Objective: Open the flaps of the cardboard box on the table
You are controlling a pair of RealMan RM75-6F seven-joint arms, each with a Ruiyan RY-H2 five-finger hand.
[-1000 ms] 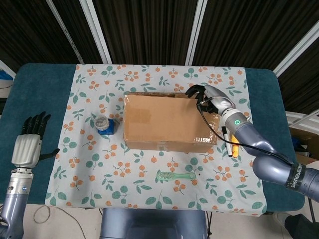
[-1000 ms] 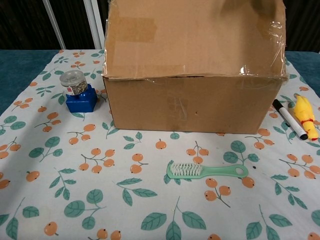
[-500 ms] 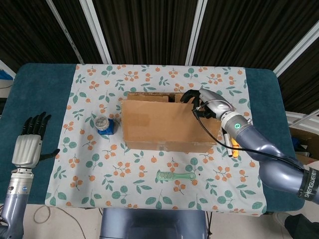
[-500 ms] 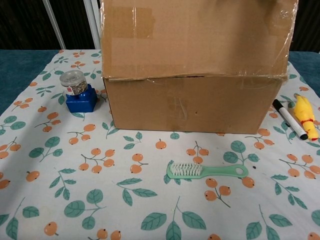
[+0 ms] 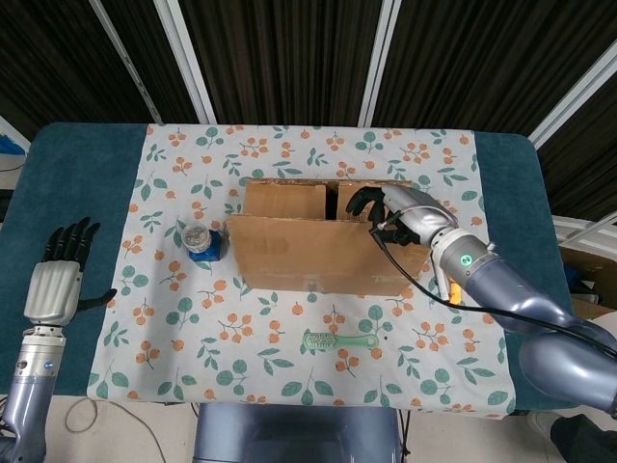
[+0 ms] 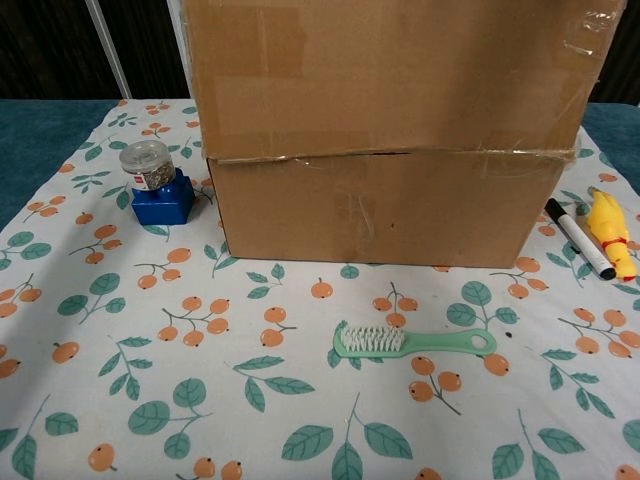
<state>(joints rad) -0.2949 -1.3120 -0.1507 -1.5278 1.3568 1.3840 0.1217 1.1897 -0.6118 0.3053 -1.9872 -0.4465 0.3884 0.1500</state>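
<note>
One cardboard box (image 5: 318, 253), two hands

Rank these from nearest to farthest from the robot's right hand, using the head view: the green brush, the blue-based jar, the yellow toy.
Measured from the right hand at the cardboard box:
1. Yellow toy, just right of the box, partly hidden by the arm.
2. Green brush, in front of the box.
3. Blue-based jar, left of the box.
</note>
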